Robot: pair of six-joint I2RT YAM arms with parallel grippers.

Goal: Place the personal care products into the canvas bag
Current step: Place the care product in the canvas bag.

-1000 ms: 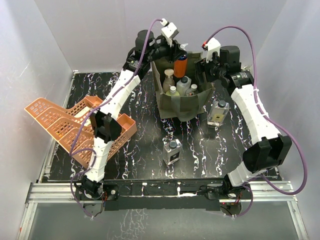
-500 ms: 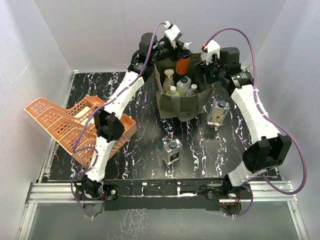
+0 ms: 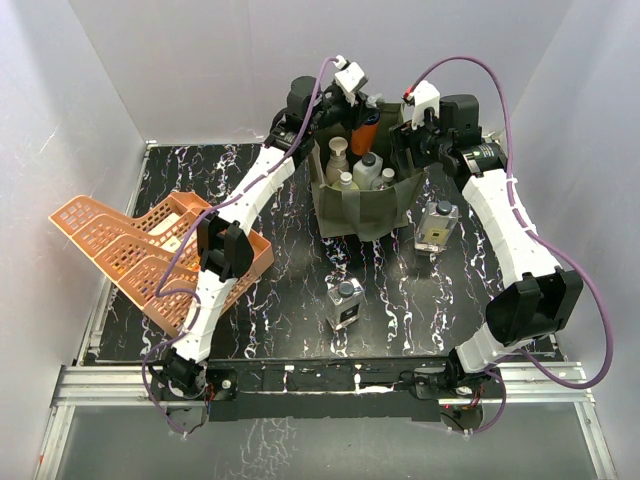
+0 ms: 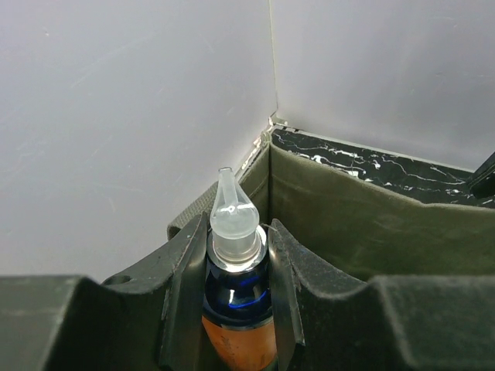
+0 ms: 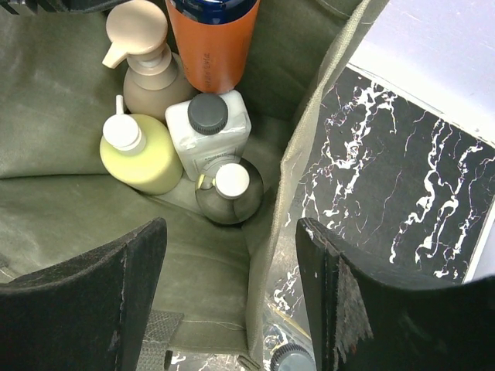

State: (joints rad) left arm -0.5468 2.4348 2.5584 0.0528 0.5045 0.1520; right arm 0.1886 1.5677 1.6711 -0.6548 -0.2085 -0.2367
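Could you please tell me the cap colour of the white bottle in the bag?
The white rectangular bottle's round cap is dark grey, clearest in right wrist view.

My end effector (image 5: 230, 232) spread wide astride one wall of the canvas bag (image 5: 69, 100), inside it orange bottle with blue top (image 5: 213, 46), tan pump bottle (image 5: 147, 77), yellow-green pump bottle (image 5: 143, 158), white square bottle (image 5: 203, 139), dark round bottle (image 5: 230, 193), marbled black counter (image 5: 402, 178) outside
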